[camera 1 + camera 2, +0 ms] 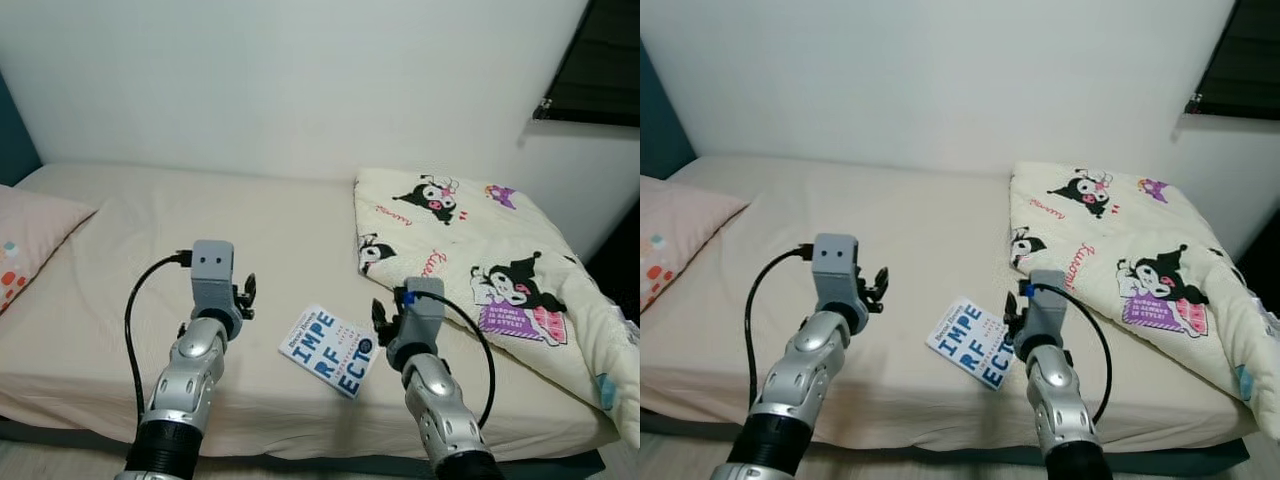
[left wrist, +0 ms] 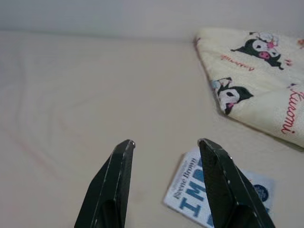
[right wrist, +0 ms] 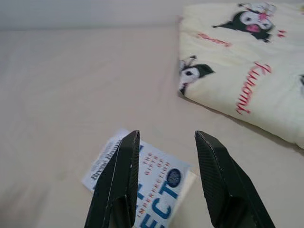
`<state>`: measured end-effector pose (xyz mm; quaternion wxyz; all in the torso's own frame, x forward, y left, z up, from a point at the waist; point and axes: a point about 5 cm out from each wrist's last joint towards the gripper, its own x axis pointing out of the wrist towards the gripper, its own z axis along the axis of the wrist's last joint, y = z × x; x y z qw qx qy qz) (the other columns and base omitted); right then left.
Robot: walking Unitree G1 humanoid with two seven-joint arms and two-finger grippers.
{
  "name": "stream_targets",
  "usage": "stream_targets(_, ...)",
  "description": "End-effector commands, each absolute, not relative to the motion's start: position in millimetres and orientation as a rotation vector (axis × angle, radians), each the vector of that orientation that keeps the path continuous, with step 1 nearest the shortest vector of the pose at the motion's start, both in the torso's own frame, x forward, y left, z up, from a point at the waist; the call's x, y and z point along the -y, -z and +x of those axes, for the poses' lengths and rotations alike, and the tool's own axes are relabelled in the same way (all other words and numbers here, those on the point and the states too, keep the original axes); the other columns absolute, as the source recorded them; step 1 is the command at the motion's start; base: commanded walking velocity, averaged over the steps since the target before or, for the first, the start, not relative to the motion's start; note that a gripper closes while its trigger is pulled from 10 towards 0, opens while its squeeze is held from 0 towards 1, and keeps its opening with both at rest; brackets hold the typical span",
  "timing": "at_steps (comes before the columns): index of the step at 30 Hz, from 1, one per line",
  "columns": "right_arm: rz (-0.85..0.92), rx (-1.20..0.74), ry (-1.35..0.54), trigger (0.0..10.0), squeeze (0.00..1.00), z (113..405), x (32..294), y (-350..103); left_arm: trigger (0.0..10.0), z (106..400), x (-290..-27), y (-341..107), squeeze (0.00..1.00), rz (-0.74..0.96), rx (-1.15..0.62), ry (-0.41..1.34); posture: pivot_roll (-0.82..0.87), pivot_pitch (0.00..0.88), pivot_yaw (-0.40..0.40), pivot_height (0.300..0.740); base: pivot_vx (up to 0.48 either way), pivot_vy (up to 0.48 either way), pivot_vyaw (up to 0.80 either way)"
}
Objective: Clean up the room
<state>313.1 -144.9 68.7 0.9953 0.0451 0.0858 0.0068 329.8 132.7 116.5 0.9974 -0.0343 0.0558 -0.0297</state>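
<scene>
A bed [image 1: 150,220] with a plain beige sheet stretches across the view against a white wall [image 1: 280,80]. Near the front edge of the bed, about midway across, a white book [image 1: 329,349] lies flat with its cover up and turned at a slant; large blue letters run across the cover.

On the right part of the bed sits a folded cream blanket [image 1: 480,260] printed with black-and-white cartoon characters and red script. Its near corner is close to the book but apart from it. At the far left end of the bed lies a pale pink pillow [image 1: 25,240] with small coloured dots.

Two silver arms reach forward over the front of the bed. The left gripper [image 2: 166,145] hovers above the sheet just to the left of the book, its two black fingers [image 2: 116,180] spread apart with nothing between them. The right gripper [image 3: 167,135] hovers over the book's right part, fingers likewise spread and empty, with the book's cover showing between and below them.

A dark window frame [image 1: 590,60] sits at the upper right of the wall.
</scene>
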Motion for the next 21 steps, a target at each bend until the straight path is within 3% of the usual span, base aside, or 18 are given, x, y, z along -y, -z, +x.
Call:
stream_targets(1, 0.114, -0.180, 0.024, 10.0, 0.00, 312, 148, -67, 10.0, 327, -133, -106, 0.00, -0.099, -0.153, 0.043, 0.01, 0.000, -0.021, 0.740, 0.000, 0.000, 0.00)
stream_targets(5, 0.108, -0.180, 0.008, 10.0, 0.00, 316, 147, -71, 10.0, 327, -122, -107, 0.00, -0.083, -0.147, 0.116, 0.00, 0.000, -0.011, 0.740, 0.000, -0.360, 0.00)
stream_targets(21, 0.079, -0.196, 0.030, 10.0, 0.00, 315, 151, -70, 10.0, 325, -123, -104, 0.00, -0.098, -0.225, 0.100, -0.01, 0.000, -0.030, 0.740, 0.000, 0.000, 0.00)
